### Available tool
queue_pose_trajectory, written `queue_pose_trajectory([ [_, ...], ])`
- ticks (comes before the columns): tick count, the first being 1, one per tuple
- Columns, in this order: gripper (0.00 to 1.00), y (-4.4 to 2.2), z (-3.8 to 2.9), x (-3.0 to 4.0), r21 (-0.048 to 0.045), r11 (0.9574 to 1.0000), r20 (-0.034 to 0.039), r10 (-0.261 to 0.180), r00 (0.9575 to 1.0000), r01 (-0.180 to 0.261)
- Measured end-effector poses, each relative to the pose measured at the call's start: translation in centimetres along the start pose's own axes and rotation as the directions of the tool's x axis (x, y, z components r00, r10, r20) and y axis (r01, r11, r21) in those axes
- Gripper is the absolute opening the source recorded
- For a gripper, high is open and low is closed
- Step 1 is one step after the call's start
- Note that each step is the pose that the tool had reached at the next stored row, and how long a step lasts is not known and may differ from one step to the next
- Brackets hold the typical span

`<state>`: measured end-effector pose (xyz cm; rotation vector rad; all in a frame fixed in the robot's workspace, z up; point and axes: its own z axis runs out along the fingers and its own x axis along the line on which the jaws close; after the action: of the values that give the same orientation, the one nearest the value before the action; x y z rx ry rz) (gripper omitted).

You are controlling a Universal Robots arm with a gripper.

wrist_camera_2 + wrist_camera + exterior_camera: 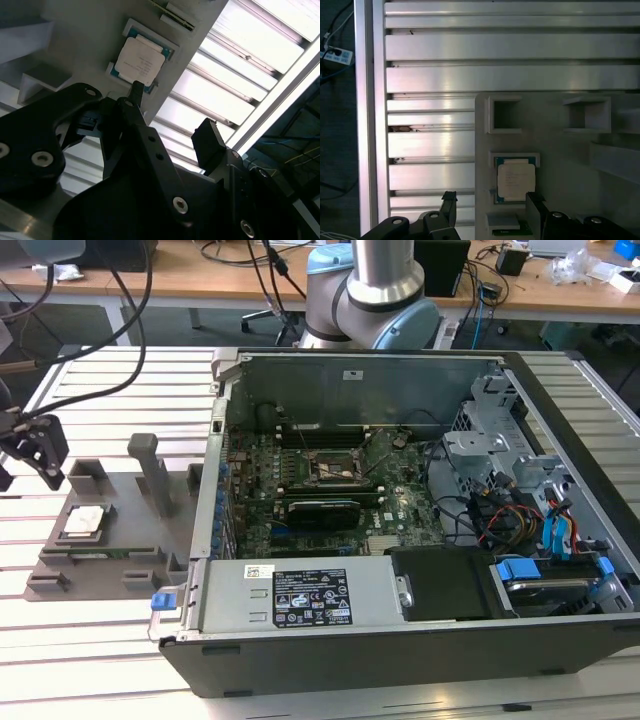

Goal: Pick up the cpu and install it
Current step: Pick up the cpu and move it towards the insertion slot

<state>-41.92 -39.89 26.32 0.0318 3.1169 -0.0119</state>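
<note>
Slatted aluminium table (110,380): carries everything. I take the slots to be there for bolting the work down, so that positions repeat from run to run

Computer case (420,660): lies on its side with the panel off and the board facing up, filling the exterior view's middle and right. That orientation gives me a straight approach from above

Grey fixture (130,510): just beside the case on the exterior view's left. I cannot tell whether it touches the case wall. Its posts and recesses look made to present parts in known poses

Socket (335,468): dark square frame near the middle of the board and the likely seat for the chip. I cannot tell whether its frame is raised or latched

Gripper (35,445): hangs over the fixture's outer end, at the exterior view's far left, well apart from the case. In both wrist views its black fingers (449,205) stand spread with nothing between them, so the pincer is released and empty

Cpu (516,181): sits flat, lid up, in a shallow square pocket of the fixture. The pocket walls hold it square for a grasp on its edges. The fingertips are near it and clear of it, with no contact. My judgement: pick-up not yet made, install not begun
</note>
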Motion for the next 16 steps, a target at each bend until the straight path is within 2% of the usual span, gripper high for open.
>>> queue_pose_trajectory([
  [16,0.66,0.01,1.09,0.03,0.0,1.0,-0.0001,0.0,1.0,0.0],
])
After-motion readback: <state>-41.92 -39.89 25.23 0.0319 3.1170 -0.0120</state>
